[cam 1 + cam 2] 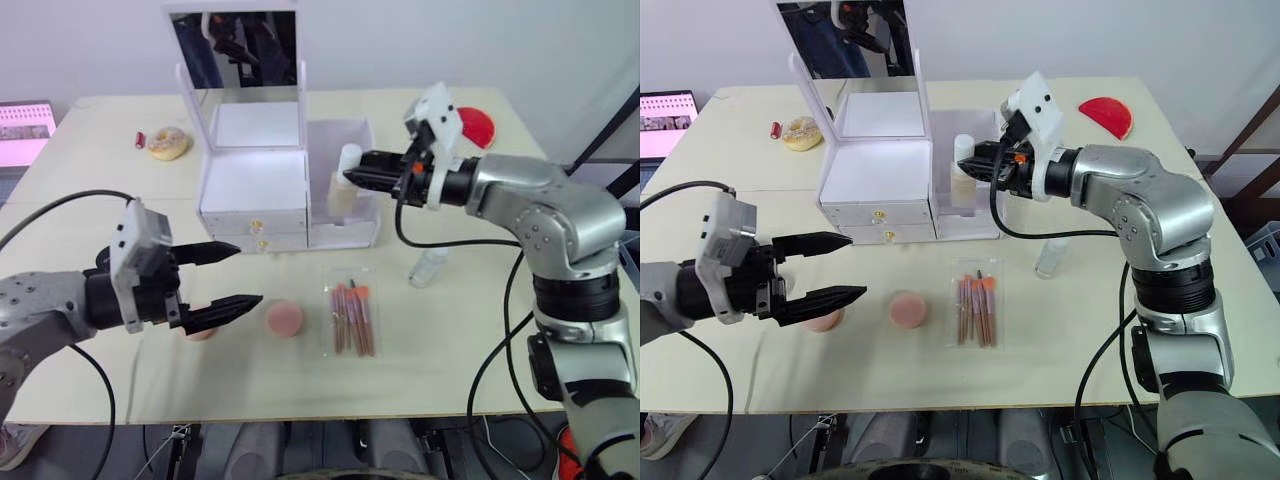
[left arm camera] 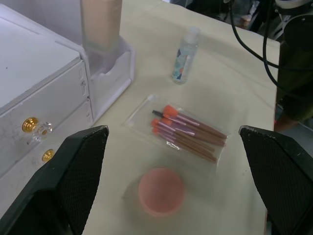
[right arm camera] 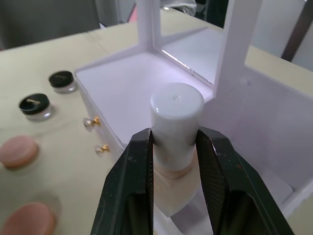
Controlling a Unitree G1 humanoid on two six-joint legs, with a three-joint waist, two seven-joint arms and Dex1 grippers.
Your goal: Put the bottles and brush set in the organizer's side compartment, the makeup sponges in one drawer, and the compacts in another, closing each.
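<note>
Count: 2 bottles, 1 brush set, 2 pink makeup sponges, 2 black-lidded compacts, 2 drawers; right gripper [image 3: 173,147] was clamped on the white cap of the beige bottle [image 3: 176,128], holding it upright inside the organizer's [image 1: 255,185] clear side compartment [image 1: 365,205]; right arm was bent at the elbow, forearm level, fingers pointing toward the organizer; clear bottle [image 1: 428,266] lay on the table [image 1: 100,190] below that forearm; left gripper [image 1: 225,278] was released, jaws spread wide and empty, hovering level; 1 sponge [image 1: 285,318] sat just ahead of its fingertips, the other sponge [image 1: 200,330] partly under its lower finger; brush set [image 1: 351,318] lay further ahead, in a clear sleeve; both drawers [image 1: 254,233] looked shut, gold knobs out; right wrist view alone picked up the compacts [image 3: 34,105], beside the organizer's drawer side; left wrist view gave the closest look at the brushes.
</note>
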